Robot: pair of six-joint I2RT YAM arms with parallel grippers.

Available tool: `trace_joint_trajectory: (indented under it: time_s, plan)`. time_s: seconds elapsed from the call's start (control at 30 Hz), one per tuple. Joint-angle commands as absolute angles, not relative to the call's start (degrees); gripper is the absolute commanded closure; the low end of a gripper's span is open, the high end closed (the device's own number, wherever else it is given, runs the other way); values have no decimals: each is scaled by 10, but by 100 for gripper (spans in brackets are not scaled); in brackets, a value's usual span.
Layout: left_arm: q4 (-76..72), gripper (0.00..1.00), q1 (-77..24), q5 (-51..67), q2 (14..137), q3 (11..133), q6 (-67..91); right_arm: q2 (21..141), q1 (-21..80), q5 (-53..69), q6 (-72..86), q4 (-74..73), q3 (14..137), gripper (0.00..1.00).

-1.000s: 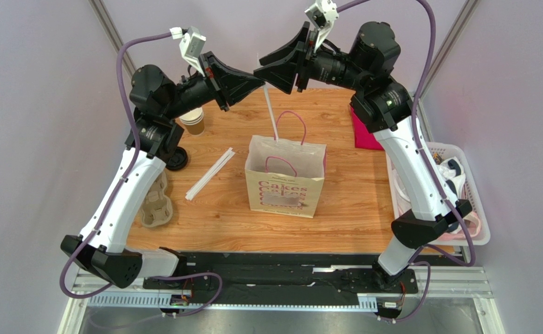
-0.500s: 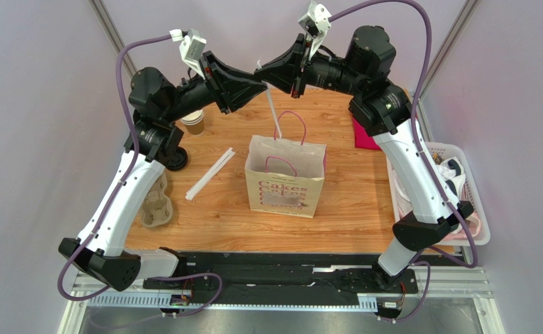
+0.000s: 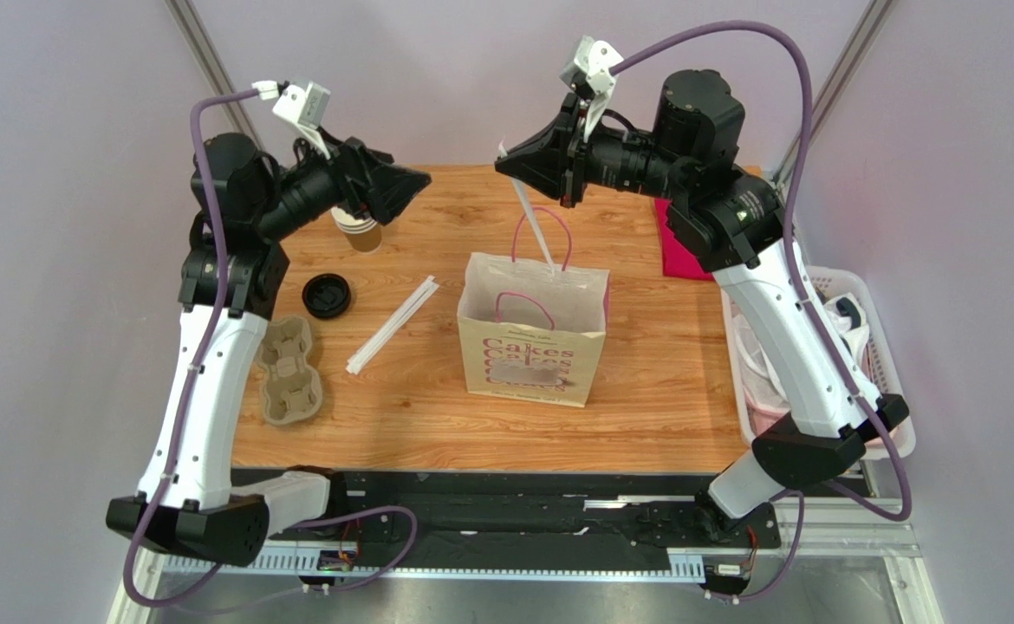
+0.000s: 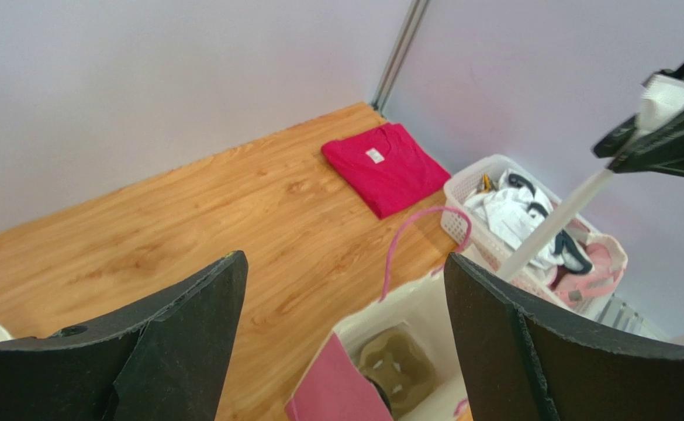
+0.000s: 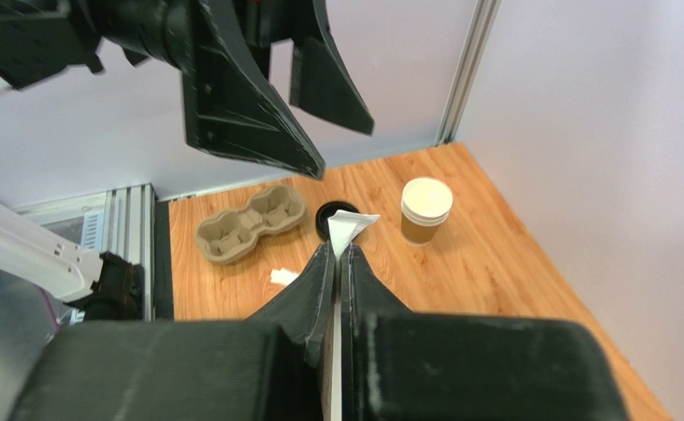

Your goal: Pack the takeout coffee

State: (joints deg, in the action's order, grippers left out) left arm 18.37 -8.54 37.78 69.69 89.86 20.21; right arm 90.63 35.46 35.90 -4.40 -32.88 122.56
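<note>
The takeout coffee cup [image 3: 361, 233] stands uncovered at the table's back left, its white inside showing in the right wrist view [image 5: 425, 210]. Its black lid [image 3: 326, 295] lies apart, flat on the wood. My left gripper [image 3: 411, 186] hovers open and empty just right of the cup, and the left wrist view shows its fingers wide apart [image 4: 344, 263]. High over the paper bag [image 3: 532, 332], my right gripper [image 3: 506, 161] is shut on a white wrapped straw [image 3: 538, 224] that slants down toward the bag's mouth. The straw's tip [image 5: 349, 230] sticks out past the closed right fingers.
A grey pulp cup carrier [image 3: 288, 373] lies at the left edge. Two more straws [image 3: 393, 325] lie left of the bag. Something of grey pulp [image 4: 396, 364] sits inside the bag. A red cloth [image 3: 679, 250] lies back right, by a white basket [image 3: 893, 390] of clothes.
The left gripper opened, let go of the straw and pulled back left toward the cup. The right gripper shut on the straw and now holds it alone over the bag.
</note>
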Motion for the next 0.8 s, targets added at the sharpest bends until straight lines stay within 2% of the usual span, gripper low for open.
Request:
trace_joint_trajectory:
  time_s: [0.0, 0.23, 0.57, 0.77]
  plan:
    - [213, 9, -78, 375, 638, 861, 154, 875, 356, 353, -64, -326, 1161, 100]
    - [214, 9, -78, 369, 600, 817, 153, 856, 357, 355, -93, -333, 1093, 100]
    - [209, 9, -78, 381, 591, 790, 142, 802, 360, 348, -105, -268, 911, 100]
    - [217, 9, -78, 385, 588, 774, 127, 802, 361, 336, -116, -272, 868, 92]
